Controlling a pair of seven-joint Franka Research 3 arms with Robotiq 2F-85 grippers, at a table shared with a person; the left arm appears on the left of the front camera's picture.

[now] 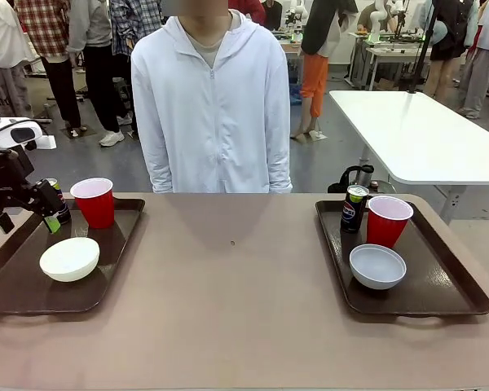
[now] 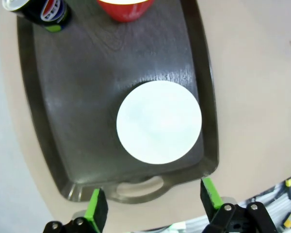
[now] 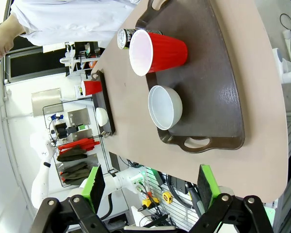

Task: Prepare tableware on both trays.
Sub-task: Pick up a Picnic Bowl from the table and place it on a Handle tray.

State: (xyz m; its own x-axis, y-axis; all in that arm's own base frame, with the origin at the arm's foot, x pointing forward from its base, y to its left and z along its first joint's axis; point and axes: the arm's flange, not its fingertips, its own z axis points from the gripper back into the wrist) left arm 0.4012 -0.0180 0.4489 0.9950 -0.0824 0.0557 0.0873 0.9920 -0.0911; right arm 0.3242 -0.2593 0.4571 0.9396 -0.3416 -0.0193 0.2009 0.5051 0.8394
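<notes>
While both grippers stand wide open and hold nothing, the tableware sits spread over two trays on the tan tabletop [image 1: 236, 309]. A person in a white zip jacket [image 1: 212, 106] stands at the far edge, between the trays.

Left tray [image 1: 16, 277]: dark brown, raised rim, cut-out handle at the near end seen in the left wrist view. On it, a red cup [image 1: 94, 202] at the far end, a whitish bowl [image 1: 69, 259] nearer the robot, and a dark soda can [image 1: 59, 202] just left of the cup, partly hidden by the left arm.

Right tray [image 1: 440, 277]: same kind. On it, a red cup with white inside [image 1: 388, 220] at the far end, a dark can [image 1: 354, 208] just beside it on the left, and a pale bowl [image 1: 377, 266] in front of the cup, apart from it.

Left gripper [image 2: 154, 206]: fingers [image 2: 96, 206] spread wide, hanging above the near handle end of the left tray, touching nothing. In the front view it sits over the tray's far left corner, in front of the can.

Right gripper [image 3: 149, 187]: fingers [image 3: 206, 184] spread wide, empty, raised above the table near the right tray's handle end, clear of the tray.
</notes>
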